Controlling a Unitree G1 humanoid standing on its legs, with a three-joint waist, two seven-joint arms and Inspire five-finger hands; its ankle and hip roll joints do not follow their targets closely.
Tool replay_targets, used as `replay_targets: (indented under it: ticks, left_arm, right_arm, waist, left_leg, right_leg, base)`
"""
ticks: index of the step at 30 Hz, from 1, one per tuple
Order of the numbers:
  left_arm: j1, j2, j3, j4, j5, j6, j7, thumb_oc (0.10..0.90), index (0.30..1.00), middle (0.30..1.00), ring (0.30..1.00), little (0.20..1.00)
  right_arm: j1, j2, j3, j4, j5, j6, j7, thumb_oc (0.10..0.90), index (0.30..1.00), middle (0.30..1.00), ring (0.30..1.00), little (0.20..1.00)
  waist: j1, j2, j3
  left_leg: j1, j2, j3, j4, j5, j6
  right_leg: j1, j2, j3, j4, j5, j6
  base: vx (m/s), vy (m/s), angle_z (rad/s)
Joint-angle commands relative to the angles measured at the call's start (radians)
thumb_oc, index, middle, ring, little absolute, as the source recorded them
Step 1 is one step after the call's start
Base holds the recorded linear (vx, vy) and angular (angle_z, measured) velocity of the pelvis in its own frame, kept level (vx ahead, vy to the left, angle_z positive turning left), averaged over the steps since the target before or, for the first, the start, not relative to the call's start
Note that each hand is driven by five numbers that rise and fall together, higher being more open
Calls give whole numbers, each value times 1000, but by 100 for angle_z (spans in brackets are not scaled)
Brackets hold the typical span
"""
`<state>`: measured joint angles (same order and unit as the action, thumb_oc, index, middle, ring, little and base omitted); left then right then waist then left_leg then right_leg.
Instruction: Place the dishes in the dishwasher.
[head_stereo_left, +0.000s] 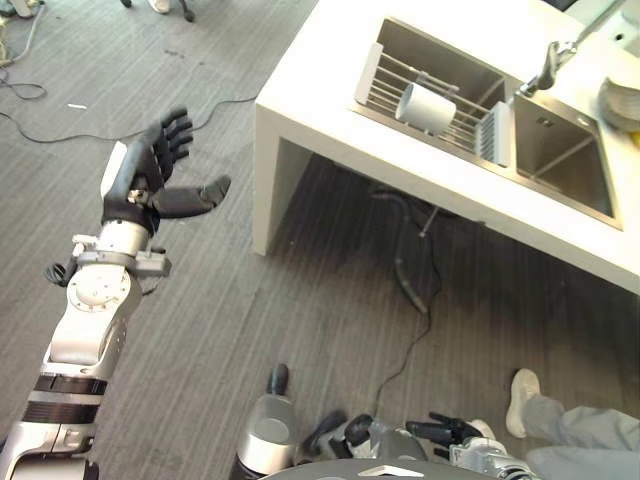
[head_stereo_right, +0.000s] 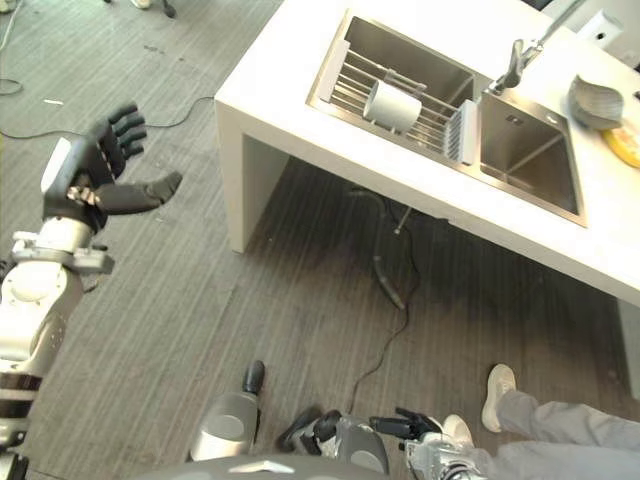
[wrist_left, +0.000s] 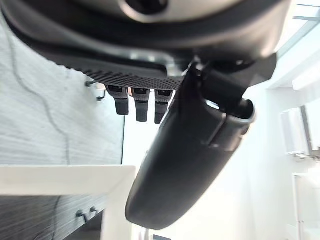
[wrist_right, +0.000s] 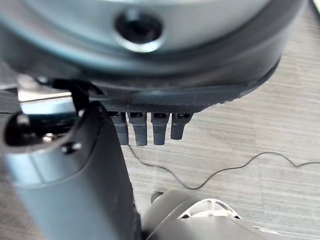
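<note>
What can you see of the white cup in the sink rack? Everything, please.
The white cup is a plain cylindrical mug, glossy like ceramic, lying on its side on the wire dish rack that sits in the left basin of the steel sink. It lies roughly parallel to the counter's front edge; no handle is visible from here. It rests on the rack's bars only, nothing stacked on or in it that I can see. Neither hand touches it: the left hand is raised, open, over the floor, well away.

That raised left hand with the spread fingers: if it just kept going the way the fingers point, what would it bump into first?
Probably nothing nearby. The left hand is open, held out over bare floor, well left of the white counter, with its fingers aimed up and away. Depth is hard to judge.
</note>
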<state>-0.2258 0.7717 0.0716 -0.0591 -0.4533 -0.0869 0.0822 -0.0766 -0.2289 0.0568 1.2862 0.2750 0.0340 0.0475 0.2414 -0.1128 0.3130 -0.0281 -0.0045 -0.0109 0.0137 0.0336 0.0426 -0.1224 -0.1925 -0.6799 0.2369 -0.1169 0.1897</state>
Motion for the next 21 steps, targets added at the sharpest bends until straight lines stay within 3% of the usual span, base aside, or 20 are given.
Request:
replay_targets:
  ticks: [1, 2, 3, 5, 8, 9, 10, 13, 14, 16, 17, 18, 19, 20, 21]
  left_arm:
    - [-146, -5, -31, -134, 58, -126, -14, 800, 900, 900, 900, 900]
    - [-149, -6, -34, -132, 58, -126, -13, 800, 900, 900, 900, 900]
    - [-203, -28, -84, -139, 63, -129, -32, 800, 900, 900, 900, 900]
    - [-231, -39, -120, -153, 62, -127, -44, 800, 900, 900, 900, 900]
    - [-187, -24, -103, -172, 89, -129, -44, 800, 900, 900, 900, 900]
    - [-189, 57, -79, -151, 109, -131, -41, 800, 900, 900, 900, 900]
    - [-188, 59, -78, -151, 109, -132, -41, 800, 900, 900, 900, 900]
    - [-171, 155, -33, -153, 120, -131, -27, 800, 900, 900, 900, 900]
    - [-171, 160, -32, -166, 119, -131, -27, 800, 900, 900, 900, 900]
    - [-171, 138, -26, -170, 131, -134, -12, 800, 900, 900, 900, 900]
    - [-167, 133, -25, -171, 133, -135, -12, 800, 900, 900, 900, 900]
    - [-165, 131, -27, -154, 159, -134, 2, 800, 900, 900, 900, 900]
    - [-165, 131, -28, -154, 159, -134, 2, 800, 900, 900, 900, 900]
    - [-211, 121, -67, -156, 153, -143, -1, 800, 900, 900, 900, 900]
    - [-211, 121, -67, -155, 153, -143, 0, 800, 900, 900, 900, 900]
  right_arm:
    - [13, -26, 19, 56, -45, 27, 16, 800, 900, 900, 900, 900]
    - [13, -28, 17, 57, -45, 27, 16, 800, 900, 900, 900, 900]
    - [8, -24, 29, 57, -42, 28, 28, 800, 900, 900, 900, 900]
    - [12, -16, 38, 49, -47, 31, 34, 800, 900, 900, 900, 900]
    - [133, 37, 113, -21, -77, 21, 54, 800, 900, 900, 900, 900]
    - [169, 23, 146, -62, -105, 11, 71, 800, 900, 900, 900, 900]
    - [170, 23, 147, -64, -105, 12, 71, 800, 900, 900, 900, 900]
    - [217, 10, 163, -112, -91, -3, 65, 800, 900, 900, 900, 900]
    - [224, 11, 161, -121, -78, -5, 65, 800, 900, 900, 900, 900]
    - [229, 9, 161, -140, -69, -15, 66, 800, 900, 900, 900, 900]
    - [233, 7, 157, -141, -71, -18, 65, 800, 900, 900, 900, 900]
    - [236, 9, 164, -146, -74, -21, 71, 800, 900, 900, 900, 900]
    - [236, 9, 164, -146, -74, -21, 71, 800, 900, 900, 900, 900]
    - [229, 0, 151, -126, -61, -35, 63, 800, 900, 900, 900, 900]
    - [229, 0, 151, -126, -61, -35, 63, 800, 900, 900, 900, 900]
  waist:
    - [14, -7, -94]
    - [16, -4, -92]
    - [-5, -5, -110]
    - [-27, -8, -127]
    - [-97, -8, -160]
    - [-137, -9, -160]
    - [-139, -14, -161]
    - [-157, -34, -146]
    - [-157, -41, -138]
    - [-147, -57, -119]
    - [-141, -60, -117]
    - [-131, -61, -110]
    - [-131, -61, -110]
    - [-110, -61, -105]
    - [-109, -61, -104]
  left_leg:
    - [60, 38, 31, 39, -189, -94]
    - [61, 40, 31, 41, -192, -94]
    - [105, 24, 21, 60, -237, -97]
    - [135, 20, 8, 92, -248, -108]
    - [181, 60, 37, 151, -242, -144]
    - [158, 97, 69, 282, -206, -176]
    - [152, 92, 68, 285, -202, -175]
    - [72, 131, 102, 460, -165, -177]
    - [44, 148, 120, 462, -166, -164]
    - [-11, 131, 155, 367, -253, -122]
    - [-36, 108, 153, 313, -248, -114]
    - [-81, 88, 153, 237, -193, -119]
    - [-81, 88, 154, 235, -192, -119]
    - [-120, 97, 171, 183, -133, -141]
    - [-119, 97, 172, 182, -133, -141]
  right_leg:
    - [-13, -14, 85, -203, 153, 53]
    - [-11, -12, 85, -204, 154, 53]
    - [3, -7, 115, -210, 175, 54]
    - [21, -1, 132, -194, 194, 54]
    - [46, 56, 166, -185, 179, 35]
    - [66, 106, 194, -186, 153, 15]
    - [63, 101, 194, -188, 157, 14]
    - [91, 142, 203, -193, 102, -33]
    - [103, 148, 200, -201, 90, -41]
    - [128, 139, 197, -233, 89, -28]
    - [133, 133, 201, -242, 93, -25]
    - [137, 131, 210, -249, 89, -23]
    - [137, 130, 210, -249, 89, -23]
    - [144, 126, 189, -247, 91, -16]
    - [145, 126, 190, -247, 91, -16]
  base:
    - [353, 54, 78]
    - [723, 82, 97]
    - [546, 52, 65]
    - [597, 3, 46]
    - [449, -96, 60]
    - [244, -126, 18]
    - [183, -157, -44]
    - [89, -139, -121]
    - [74, -72, -79]
    - [42, 41, -67]
    - [-10, 143, -53]
    - [-17, 112, -45]
    - [-7, 104, -47]
    - [16, 40, -42]
    - [79, 172, -37]
